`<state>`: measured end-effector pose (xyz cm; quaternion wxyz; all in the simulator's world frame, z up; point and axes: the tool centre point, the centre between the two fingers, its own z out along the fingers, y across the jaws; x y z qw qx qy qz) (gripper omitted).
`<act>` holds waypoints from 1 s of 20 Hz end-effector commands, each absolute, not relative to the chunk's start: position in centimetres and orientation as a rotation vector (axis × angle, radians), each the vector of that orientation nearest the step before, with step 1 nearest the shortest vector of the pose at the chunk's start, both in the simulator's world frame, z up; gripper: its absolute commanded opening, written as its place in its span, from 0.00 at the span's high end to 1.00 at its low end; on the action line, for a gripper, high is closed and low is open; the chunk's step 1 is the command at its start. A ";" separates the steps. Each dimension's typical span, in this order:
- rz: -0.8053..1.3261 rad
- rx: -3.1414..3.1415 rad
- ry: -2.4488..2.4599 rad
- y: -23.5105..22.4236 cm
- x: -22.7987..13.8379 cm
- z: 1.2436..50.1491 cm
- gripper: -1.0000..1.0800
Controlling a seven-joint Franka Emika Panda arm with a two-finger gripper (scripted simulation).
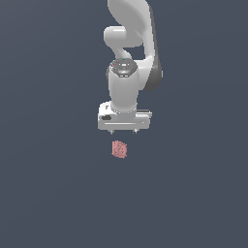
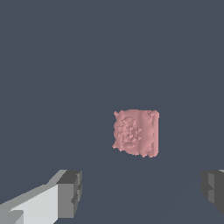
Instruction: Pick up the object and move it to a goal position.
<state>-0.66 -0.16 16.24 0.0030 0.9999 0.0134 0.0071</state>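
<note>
The object [image 1: 119,149] is a small pinkish-red lump with a bumpy surface, lying on the dark grey floor. In the exterior view my white gripper [image 1: 124,131] hangs just above and behind it, apart from it. In the wrist view the object [image 2: 136,132] lies ahead of the gap between my two grey fingertips [image 2: 70,192]. The jaws stand wide apart and hold nothing, and the gripper [image 2: 141,190] is open.
The white arm [image 1: 131,43] rises behind the gripper toward the top of the exterior view. Plain dark grey floor [image 1: 58,193] surrounds the object on all sides.
</note>
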 end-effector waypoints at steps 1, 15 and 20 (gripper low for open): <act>0.022 3.135 0.042 -0.2 -0.7 16.2 0.04; 0.019 3.118 0.163 1.3 -0.8 15.7 0.04; 0.014 3.124 0.131 0.5 -0.4 14.2 0.04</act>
